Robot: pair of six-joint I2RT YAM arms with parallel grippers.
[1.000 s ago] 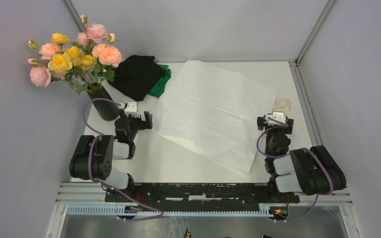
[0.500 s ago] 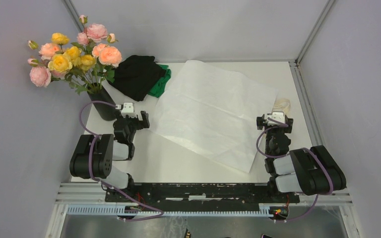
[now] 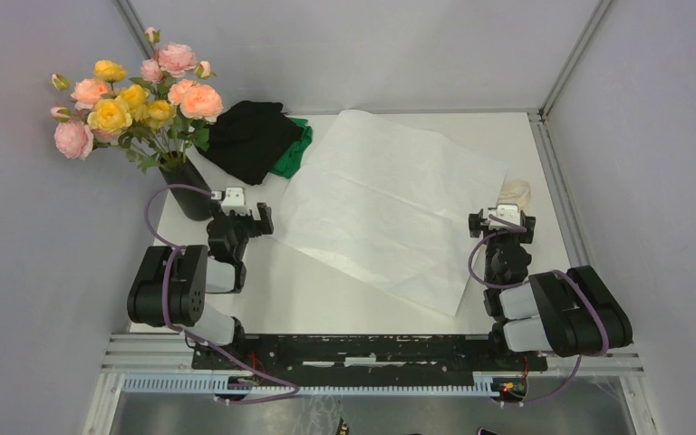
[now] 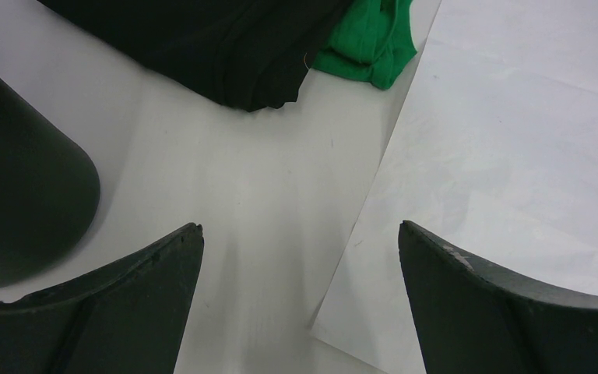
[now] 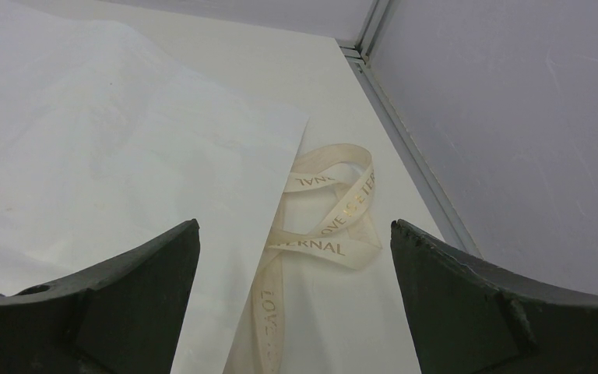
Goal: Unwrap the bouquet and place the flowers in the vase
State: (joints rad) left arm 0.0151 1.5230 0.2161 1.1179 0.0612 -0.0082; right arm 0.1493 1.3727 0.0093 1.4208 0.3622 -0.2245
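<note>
The flowers point(image 3: 136, 95), pink, peach and yellow roses, stand upright in the black vase point(image 3: 190, 195) at the table's back left. The bouquet's white paper sheet point(image 3: 390, 204) lies spread flat in the middle, and its cream ribbon point(image 3: 514, 192) lies loose by the sheet's right edge. My left gripper point(image 3: 245, 214) is open and empty, just right of the vase point(image 4: 23, 195) and by the paper's near left corner point(image 4: 514, 156). My right gripper point(image 3: 505, 217) is open and empty, with the ribbon point(image 5: 327, 226) on the table ahead of its fingers.
A heap of black cloth point(image 3: 249, 136) with a green piece point(image 3: 292, 149) lies behind the vase and the paper's left edge. Grey walls close in the table on three sides; a metal rail point(image 3: 553, 181) runs along the right edge.
My left gripper has drawn back slightly to the left, away from the paper. The right arm, the flowers, the paper and the ribbon have not moved.
</note>
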